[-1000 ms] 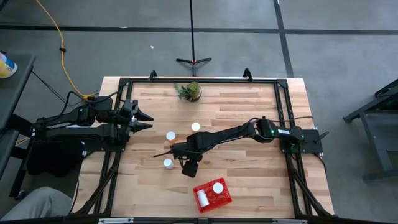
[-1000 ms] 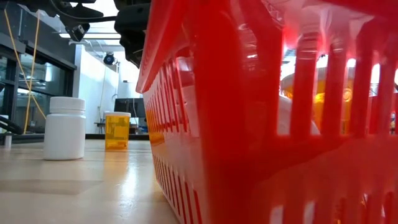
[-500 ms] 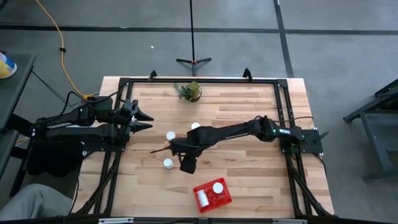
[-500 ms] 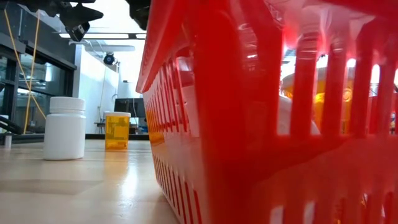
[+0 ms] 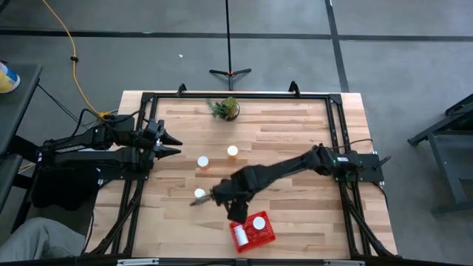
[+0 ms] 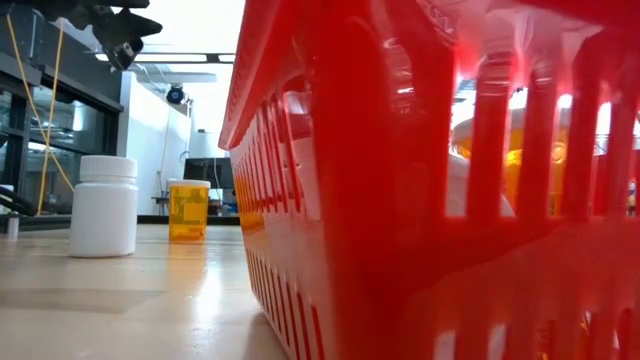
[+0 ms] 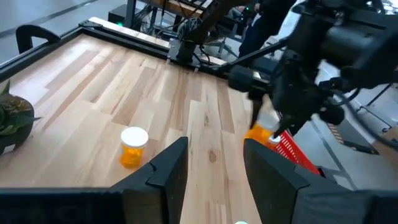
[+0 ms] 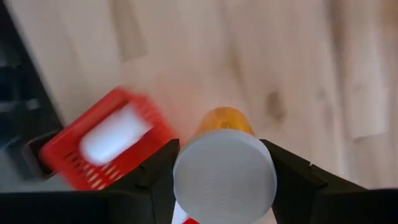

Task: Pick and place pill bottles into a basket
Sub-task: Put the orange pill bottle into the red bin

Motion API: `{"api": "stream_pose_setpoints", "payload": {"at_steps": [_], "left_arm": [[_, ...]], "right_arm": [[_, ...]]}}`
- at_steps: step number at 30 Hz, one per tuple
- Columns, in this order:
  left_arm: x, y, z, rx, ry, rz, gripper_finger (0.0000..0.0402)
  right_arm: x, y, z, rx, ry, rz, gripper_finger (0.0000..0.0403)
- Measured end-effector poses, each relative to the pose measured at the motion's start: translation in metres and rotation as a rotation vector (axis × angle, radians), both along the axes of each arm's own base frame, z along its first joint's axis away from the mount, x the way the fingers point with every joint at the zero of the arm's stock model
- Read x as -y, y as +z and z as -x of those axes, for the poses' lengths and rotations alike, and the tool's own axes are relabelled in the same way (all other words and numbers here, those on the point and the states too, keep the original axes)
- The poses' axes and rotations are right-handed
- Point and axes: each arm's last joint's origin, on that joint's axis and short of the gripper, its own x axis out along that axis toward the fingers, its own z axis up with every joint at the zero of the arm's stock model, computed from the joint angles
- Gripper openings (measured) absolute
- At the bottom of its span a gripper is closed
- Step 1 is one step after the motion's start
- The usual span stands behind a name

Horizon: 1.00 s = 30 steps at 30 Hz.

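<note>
My right gripper (image 5: 233, 213) is shut on a pill bottle (image 8: 225, 127) with an orange body and a white cap. It hangs above the table beside the far left corner of the red basket (image 5: 266, 238). Two bottles (image 5: 259, 222) show in the basket. Three more stand on their bases on the table: one (image 5: 199, 193) left of my right gripper, two (image 5: 202, 161) (image 5: 232, 151) farther back. My left gripper (image 5: 171, 145) is open and empty at the table's left side; its fingers (image 7: 166, 167) show in its wrist view. My right gripper pinches the bottle between its two fingers (image 8: 154, 182), one on each side at the white cap (image 8: 224, 175). The fingers come from above, pointing down. The bottle stands upright in the hold, cap up, its orange body below, lifted clear of the table.
A small green potted plant (image 5: 224, 108) stands at the table's far edge. A black frame (image 5: 334, 133) runs round the tabletop. In the low view the basket wall (image 6: 420, 200) fills most of the picture, with a white bottle (image 6: 103, 205) and an orange one (image 6: 188, 210) to its left.
My right gripper has carried the pill bottle toward the table's near edge and a little right, from the table's middle to the basket's far left corner. The bottle stays in its hold. In the low view it has gone behind the basket.
</note>
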Motion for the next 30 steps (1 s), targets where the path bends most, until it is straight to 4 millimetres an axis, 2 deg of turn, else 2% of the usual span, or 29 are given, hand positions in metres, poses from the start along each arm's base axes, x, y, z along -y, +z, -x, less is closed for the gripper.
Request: {"api": "stream_pose_setpoints", "payload": {"at_steps": [7,13,19,30], "left_arm": [[0.0,-0.001,0.0,-0.01,0.0,0.002,0.0191],[0.0,-0.001,0.0,-0.011,0.0,0.001,0.0191],[0.0,-0.001,0.0,-0.011,0.0,0.001,0.0191],[0.0,-0.001,0.0,-0.012,-0.005,0.003,0.0191]], "right_arm": [[-0.039,0.0,0.016,-0.017,-0.026,-0.024,0.0194],[-0.06,0.0,0.024,-0.017,-0.086,-0.046,0.0186],[-0.082,0.002,0.026,0.056,-0.12,-0.087,0.0194],[-0.098,-0.006,0.033,0.057,-0.209,-0.08,0.0192]]}}
